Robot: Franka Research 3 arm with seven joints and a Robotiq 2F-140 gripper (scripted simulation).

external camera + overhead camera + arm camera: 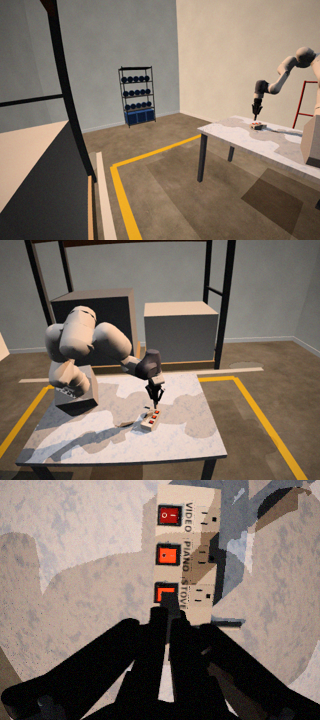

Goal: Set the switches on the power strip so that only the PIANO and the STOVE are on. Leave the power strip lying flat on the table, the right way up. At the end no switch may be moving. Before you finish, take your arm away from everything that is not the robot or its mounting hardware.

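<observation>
A beige power strip [147,423] [260,126] [202,554] lies flat on the table [180,446], right way up. It has three red rocker switches labelled VIDEO [170,515], PIANO [167,555] and STOVE [164,594]. The PIANO and STOVE switches glow bright orange-red; the VIDEO switch is darker red. My gripper [155,406] [255,119] [168,604] is shut and empty. It points straight down, its fingertips a little above the strip's STOVE end. In the wrist view the fingertips cover the near edge of the STOVE switch.
The arm's dark shadow [126,424] runs left across the table. The arm's base block [77,395] stands at the table's back left. Two large boxes [180,330] and a black frame [223,304] stand behind the table.
</observation>
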